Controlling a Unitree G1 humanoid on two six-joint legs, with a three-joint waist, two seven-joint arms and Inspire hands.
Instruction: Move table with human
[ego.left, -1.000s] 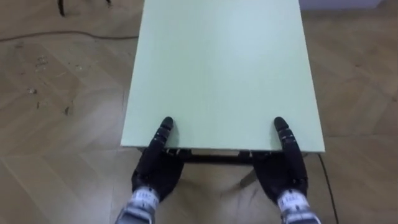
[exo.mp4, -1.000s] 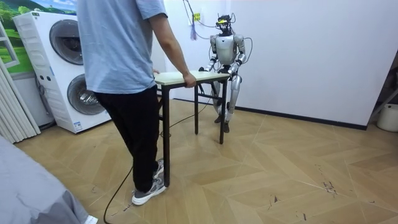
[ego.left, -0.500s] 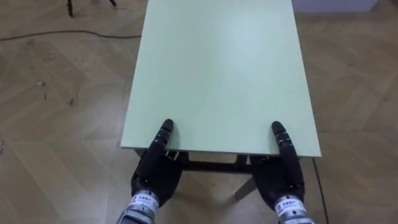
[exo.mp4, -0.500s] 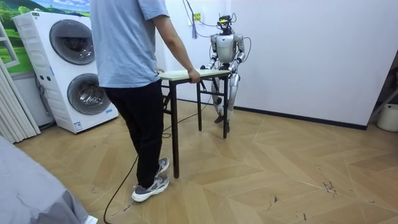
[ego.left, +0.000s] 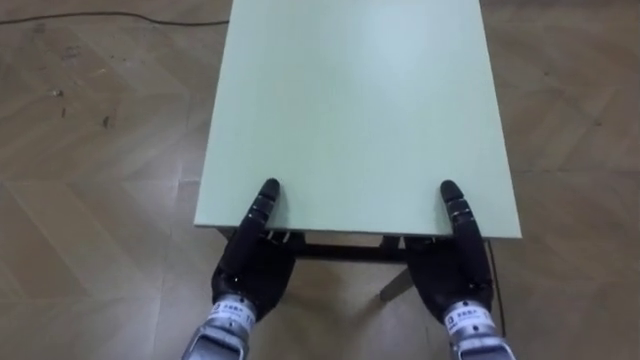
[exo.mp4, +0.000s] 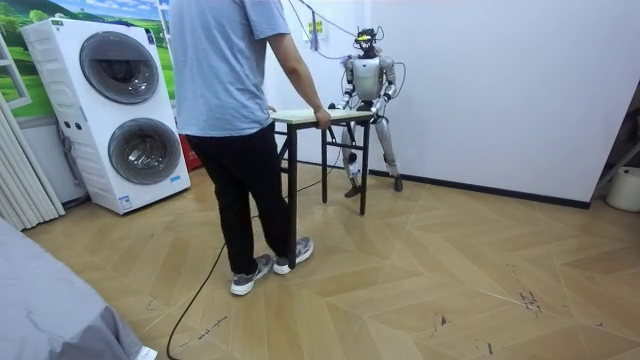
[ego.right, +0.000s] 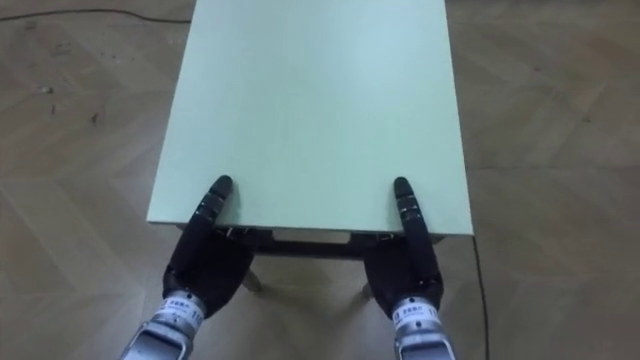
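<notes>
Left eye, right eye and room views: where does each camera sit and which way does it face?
Left eye view: robot's head, looking down at the table; left hand and right hand at its near edge.
Right eye view: beside it, same table and hands.
Room view: off in the room, facing the whole robot and a person holding the table's other end.
All share the table.
</notes>
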